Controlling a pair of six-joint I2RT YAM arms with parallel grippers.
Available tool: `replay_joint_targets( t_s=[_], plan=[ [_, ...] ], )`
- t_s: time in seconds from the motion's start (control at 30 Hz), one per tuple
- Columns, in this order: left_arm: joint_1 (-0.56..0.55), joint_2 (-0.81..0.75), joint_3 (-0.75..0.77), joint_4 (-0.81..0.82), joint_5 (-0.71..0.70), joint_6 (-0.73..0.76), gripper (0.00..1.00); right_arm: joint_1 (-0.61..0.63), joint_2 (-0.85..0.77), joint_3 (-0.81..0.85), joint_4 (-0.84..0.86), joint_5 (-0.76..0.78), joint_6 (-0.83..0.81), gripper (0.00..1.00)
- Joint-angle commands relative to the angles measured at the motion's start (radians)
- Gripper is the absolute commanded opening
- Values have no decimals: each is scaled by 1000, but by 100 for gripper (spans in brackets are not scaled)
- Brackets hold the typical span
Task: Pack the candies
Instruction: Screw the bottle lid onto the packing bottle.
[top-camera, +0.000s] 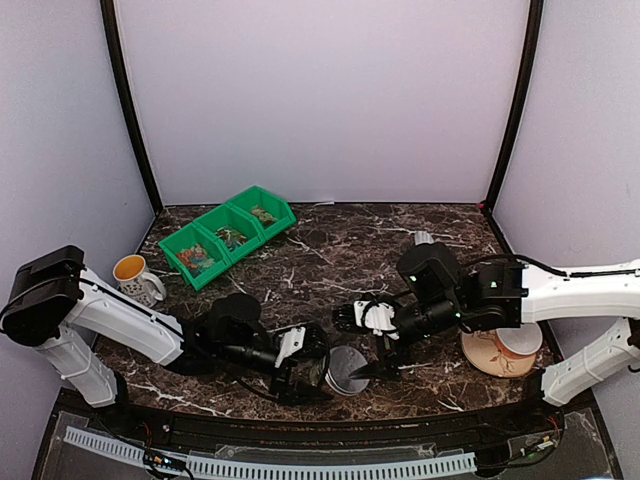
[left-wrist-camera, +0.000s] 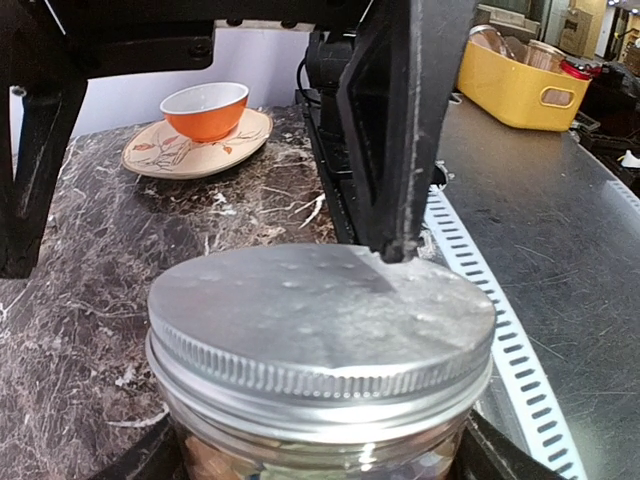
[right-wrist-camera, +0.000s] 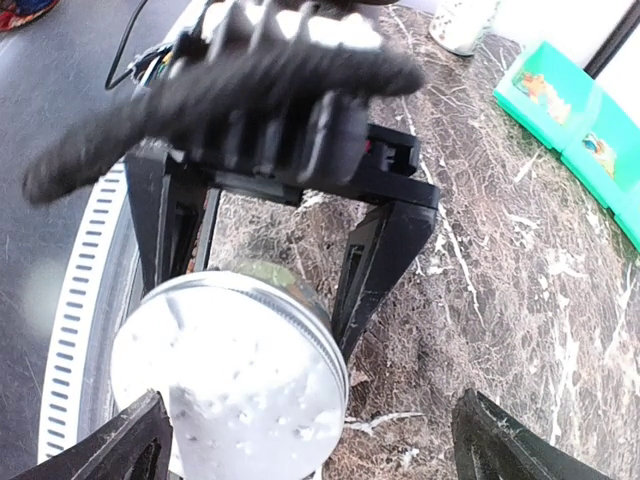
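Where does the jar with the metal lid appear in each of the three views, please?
Top external: jar at low centre.
Left wrist: jar fills the bottom centre.
Right wrist: jar at lower left.
Shared landmark: the dark marble table under it.

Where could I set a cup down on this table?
Bare tabletop spans the middle, between the green bins and the small white container. It is crowded at the near edge around the lidded jar, and beside the plate at right.
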Motion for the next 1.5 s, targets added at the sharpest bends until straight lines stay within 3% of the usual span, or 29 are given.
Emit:
replay_joint_targets(
  t_s=[0.0, 0.17, 0.5, 1.27, 1.47],
  plan=[
    [14, -55, -16, 89, 109, -5, 67, -4, -28, -15, -36, -69, -86, 97],
    [47, -39, -14, 126, 241, -62, 66, 15, -97, -52, -15, -127, -160, 97],
    [63, -11, -1, 146, 309, -97, 66, 48, -64, -63, 71, -114, -197, 97],
    [63, 0, 8, 150, 310, -110, 64, 51, -7, -68, 196, -214, -128, 100],
    [63, -5, 6, 145, 292, -104, 64, 51, 3, -66, 202, -236, -109, 93]
  ],
)
